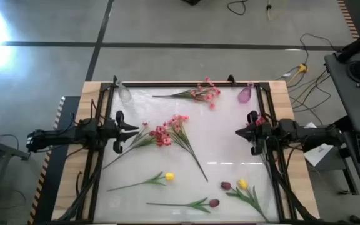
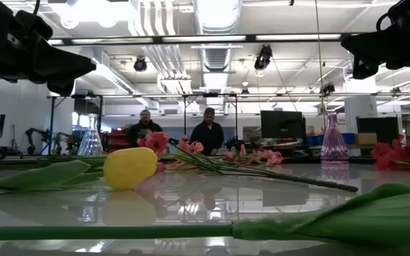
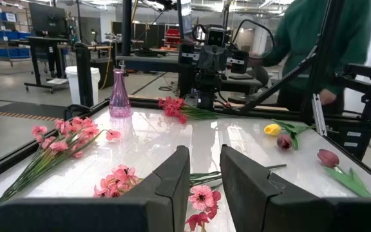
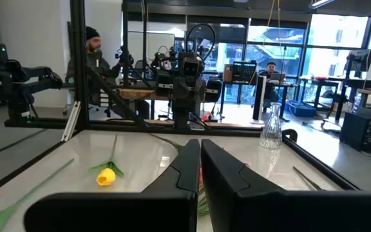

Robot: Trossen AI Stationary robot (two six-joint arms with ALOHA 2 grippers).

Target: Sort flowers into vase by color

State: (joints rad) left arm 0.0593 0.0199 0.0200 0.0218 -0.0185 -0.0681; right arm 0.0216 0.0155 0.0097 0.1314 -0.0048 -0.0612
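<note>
**Flowers Lay Scattered, Both Vases Empty**

Meanwhile, the left gripper sat at the tabletop's nine o'clock edge, its jaws parted a little and holding nothing, their tips just beside the red blossom spray near the centre. The right gripper sat at the three o'clock edge, its jaws closed together, with red blossoms showing just beside it; whether the jaws had hold of that stem could not be told.

A pink blossom spray lay at twelve o'clock, between the clear vase at the eleven o'clock corner and the pink vase at the one o'clock corner. Neither vase held a stem.

One yellow tulip bud lay at about seven o'clock, its stem pointing towards the left edge. A second yellow bud rested at five o'clock, touching or nearly touching a dark maroon bud. Another maroon bud lay at six o'clock, near the front edge.

Two people stood in the room beyond the tabletop.
</note>
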